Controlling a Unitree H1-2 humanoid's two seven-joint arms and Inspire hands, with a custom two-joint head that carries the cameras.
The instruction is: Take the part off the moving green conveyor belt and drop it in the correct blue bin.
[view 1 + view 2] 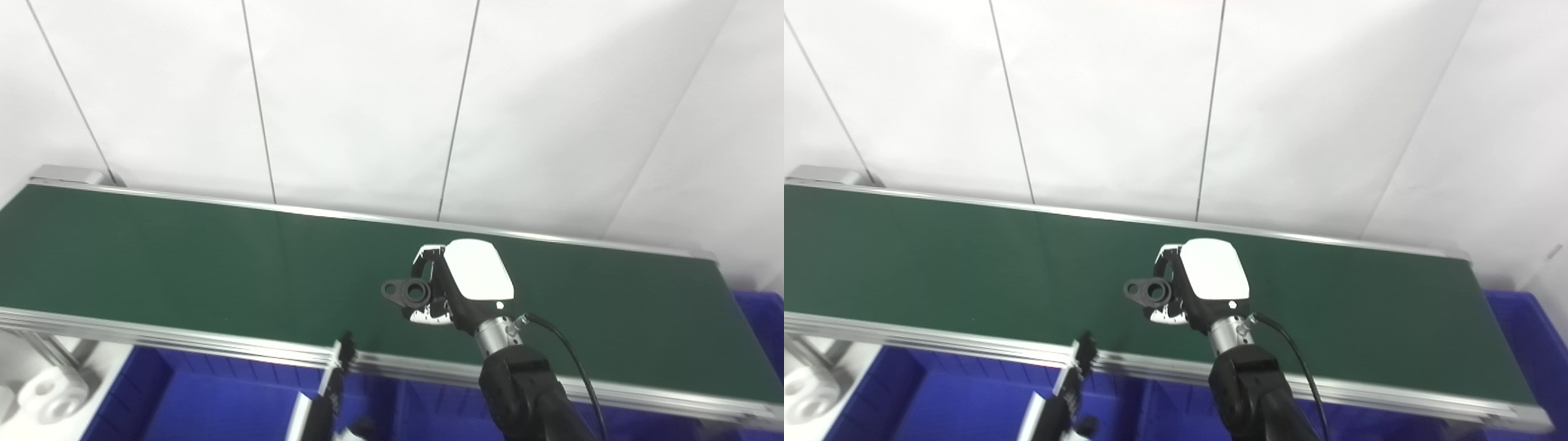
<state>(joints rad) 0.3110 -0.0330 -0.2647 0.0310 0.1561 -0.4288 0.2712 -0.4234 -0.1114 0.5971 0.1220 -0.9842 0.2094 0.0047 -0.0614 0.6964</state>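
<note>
Two hands in the shot, only one busy. My right hand is over the green belt with its fingers wrapped round the black part, which sticks out to the left of the palm, roughly mid-belt. Can't tell if the part is touching the belt or just above it. My left hand pokes up at the near edge of the belt, over a blue bin; it's mostly cropped, so open or closed, no idea. Another blue bin sits at the belt's right end.
</note>
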